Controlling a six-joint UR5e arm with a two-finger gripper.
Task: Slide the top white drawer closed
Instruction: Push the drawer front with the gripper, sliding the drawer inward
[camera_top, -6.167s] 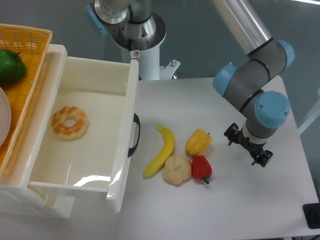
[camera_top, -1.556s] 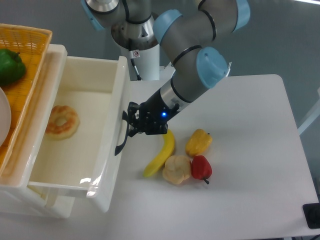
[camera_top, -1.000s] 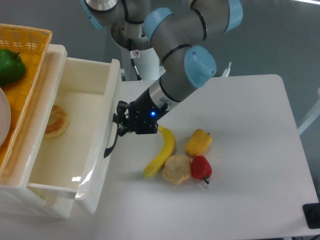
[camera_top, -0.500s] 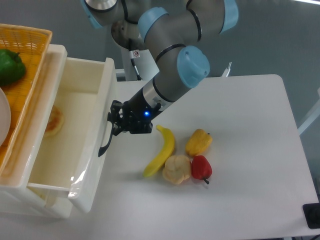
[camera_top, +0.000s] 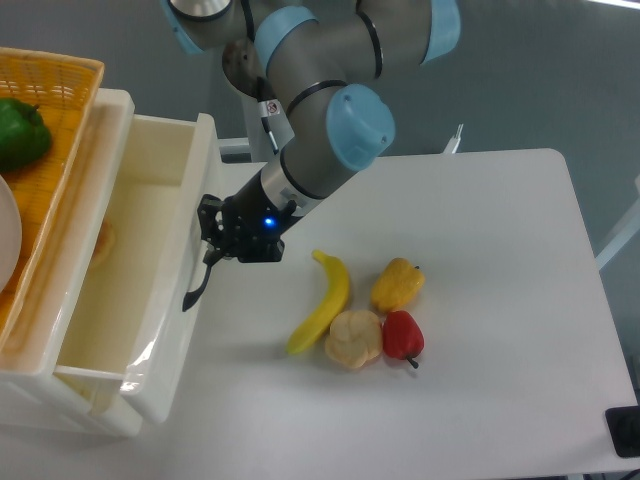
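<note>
top white drawer (camera_top: 170, 300) further in than before

Glossy top white drawer (camera_top: 150, 290), black curved handle, partly open.

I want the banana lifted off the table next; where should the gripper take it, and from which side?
Grip the banana at its mid-body from straight above, jaws across its narrow width. It lies flat on the table, its left side open; the pale bun-like food touches its lower right.

Bright, even overhead light; sharp focus, soft shadows, glare on glossy plastic.
</note>
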